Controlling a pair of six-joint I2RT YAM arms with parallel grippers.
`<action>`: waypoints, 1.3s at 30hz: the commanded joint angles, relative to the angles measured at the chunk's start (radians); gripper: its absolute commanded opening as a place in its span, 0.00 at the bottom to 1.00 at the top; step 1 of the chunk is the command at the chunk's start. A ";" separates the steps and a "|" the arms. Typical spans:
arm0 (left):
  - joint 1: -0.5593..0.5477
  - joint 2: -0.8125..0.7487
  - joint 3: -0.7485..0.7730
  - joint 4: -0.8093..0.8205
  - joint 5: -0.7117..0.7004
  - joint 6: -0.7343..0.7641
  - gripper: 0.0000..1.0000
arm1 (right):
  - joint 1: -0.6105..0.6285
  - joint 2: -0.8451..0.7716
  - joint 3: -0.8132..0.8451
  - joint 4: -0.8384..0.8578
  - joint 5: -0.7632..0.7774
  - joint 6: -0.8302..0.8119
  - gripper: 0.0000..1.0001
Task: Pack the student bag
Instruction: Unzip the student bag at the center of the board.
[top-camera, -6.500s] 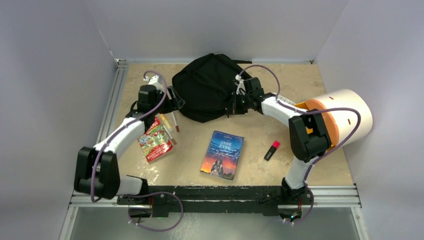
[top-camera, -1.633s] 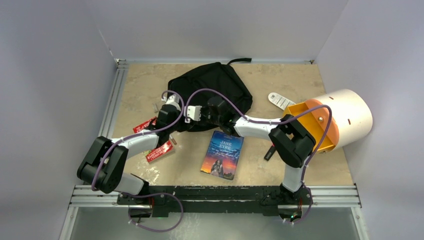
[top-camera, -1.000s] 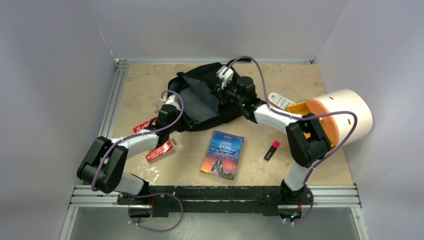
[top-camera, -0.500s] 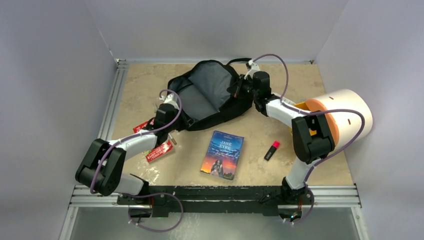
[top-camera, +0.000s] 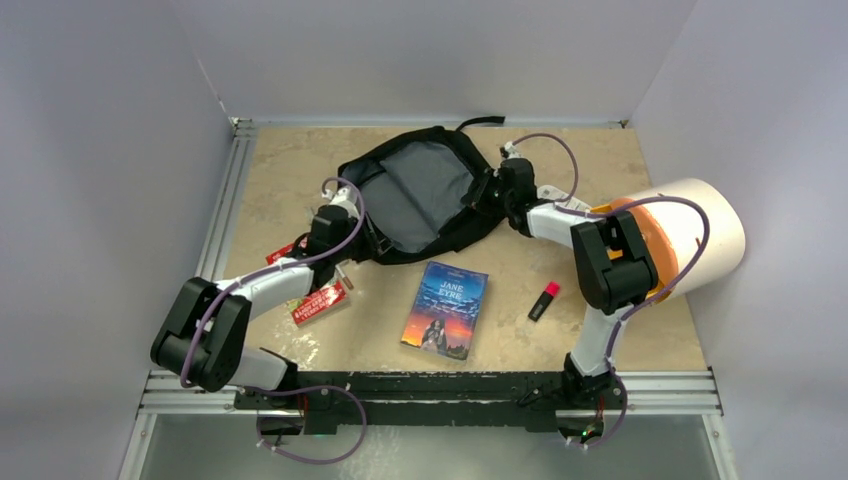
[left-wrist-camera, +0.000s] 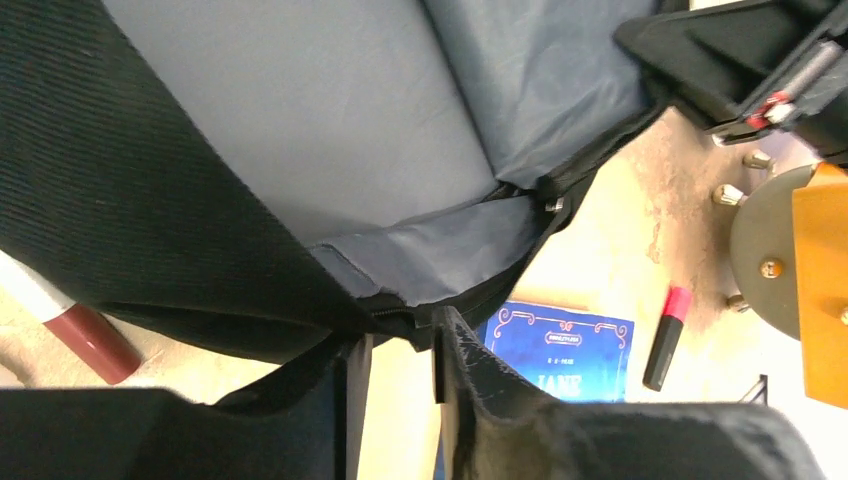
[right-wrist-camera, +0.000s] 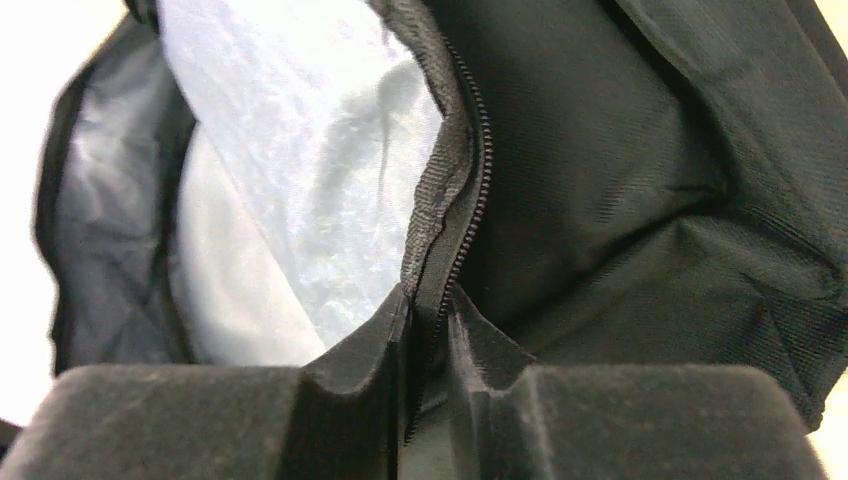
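Note:
The student bag (top-camera: 420, 195) lies at the back centre of the table, its flap folded open so the grey lining (left-wrist-camera: 330, 130) faces up. My left gripper (top-camera: 358, 238) is at the bag's near-left rim; in the left wrist view it (left-wrist-camera: 395, 345) stands open, with bare table showing between the fingers and the zipper rim just past the tips. My right gripper (top-camera: 485, 193) is at the bag's right rim. In the right wrist view the zipper edge (right-wrist-camera: 445, 215) runs between the fingers of this gripper (right-wrist-camera: 425, 300), which is shut on it.
A blue book (top-camera: 445, 310) lies in front of the bag, a red-and-black highlighter (top-camera: 544, 301) to its right. A cream-and-orange cylinder (top-camera: 690, 235) lies on its side at the right edge. A red book (top-camera: 315, 300) and a red-capped marker (left-wrist-camera: 85, 335) lie under the left arm.
The right gripper has drawn the bag's flap to the right, baring the grey lining. The left jaws have parted off the bag's rim; that arm has moved lower.

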 joint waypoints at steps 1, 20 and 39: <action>0.011 -0.022 0.064 0.005 0.046 0.053 0.33 | -0.015 0.021 0.025 -0.030 0.045 -0.034 0.24; 0.011 -0.214 0.136 -0.228 0.012 0.091 0.63 | -0.014 -0.309 -0.033 -0.163 0.259 -0.130 0.70; -0.171 -0.405 -0.056 -0.406 0.001 0.078 0.69 | 0.003 -0.694 -0.358 -0.473 0.167 0.050 0.99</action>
